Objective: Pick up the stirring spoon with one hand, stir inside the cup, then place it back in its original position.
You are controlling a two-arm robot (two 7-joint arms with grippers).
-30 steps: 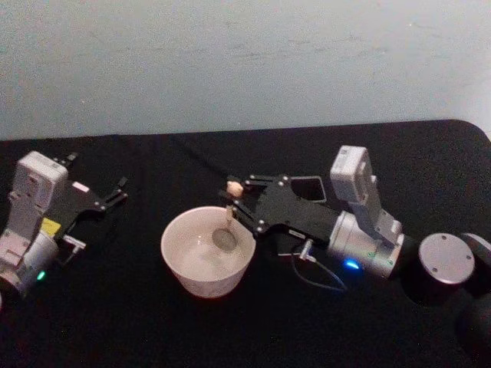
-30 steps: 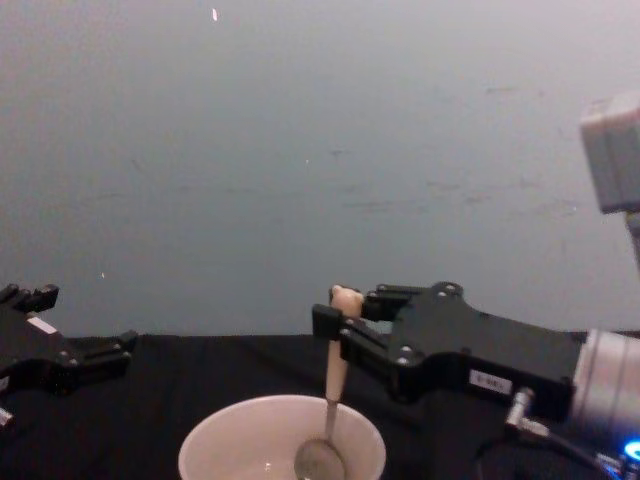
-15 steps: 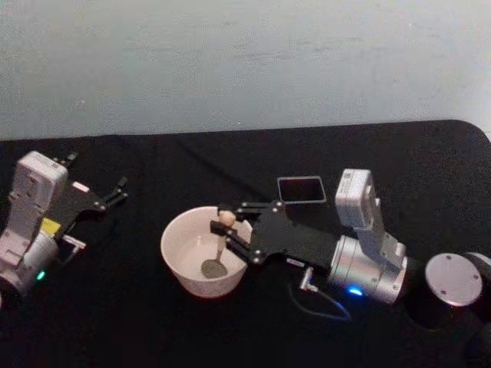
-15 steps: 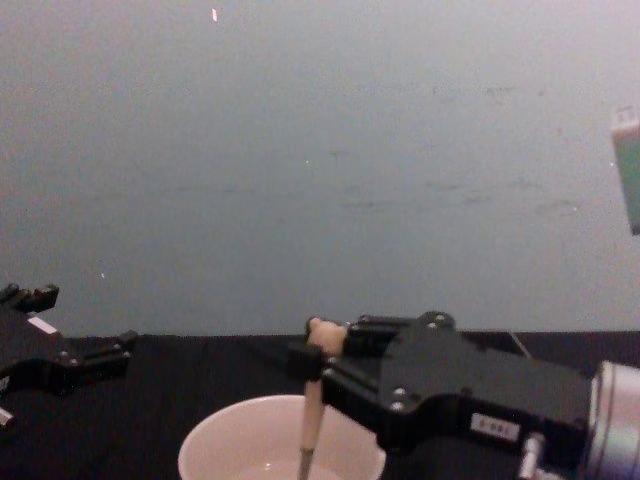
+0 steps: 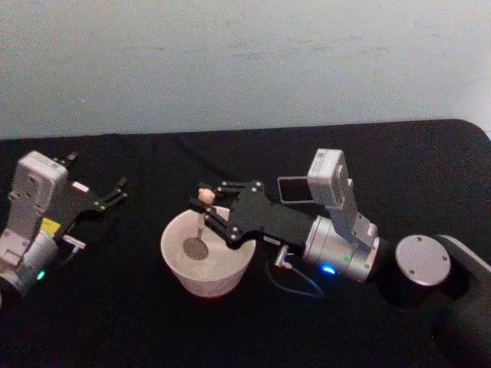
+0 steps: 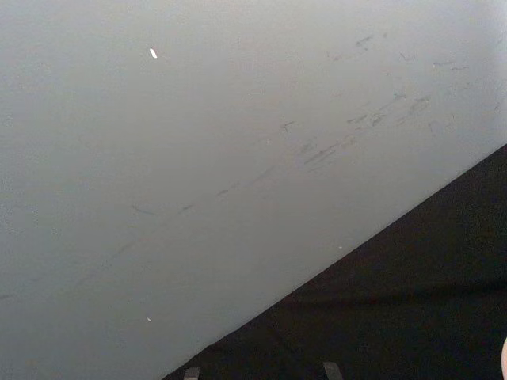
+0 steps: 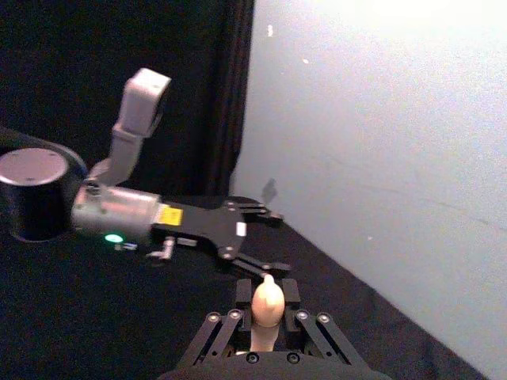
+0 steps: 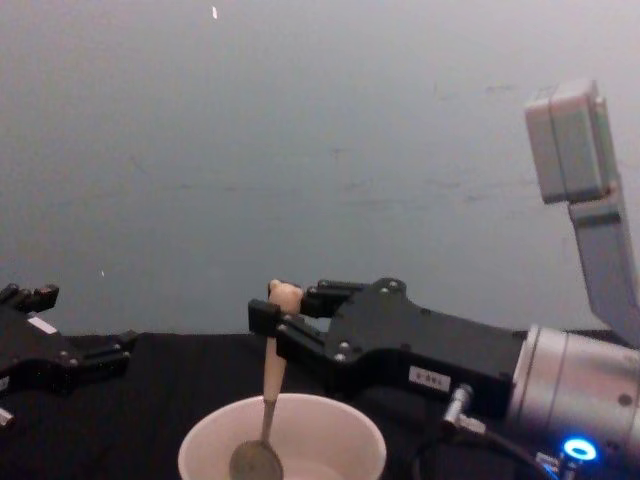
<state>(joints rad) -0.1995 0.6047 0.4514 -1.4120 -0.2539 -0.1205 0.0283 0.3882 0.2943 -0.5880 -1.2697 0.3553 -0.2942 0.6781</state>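
I have the right gripper (image 5: 209, 205) reaching in from the right over the cup (image 5: 203, 284), its fingers pinching the beige handle of the stirring spoon (image 5: 199, 226) just under the small bear head; the spoon hangs nearly upright, its metal bowl down inside the cup, a little left of the middle; whether it touches the bottom I cannot tell. From the chest view the handle rises above the rim of the cup (image 8: 350, 432) into the closed fingers (image 8: 262, 318). The dark square holder (image 5: 291, 189) stands on the black tabletop (image 5: 230, 330) behind the right gripper's body, apart from the cup, its top open. The left gripper (image 5: 98, 170) sits at the tabletop's left side, well apart from the cup; its fingers are spread with nothing between them.
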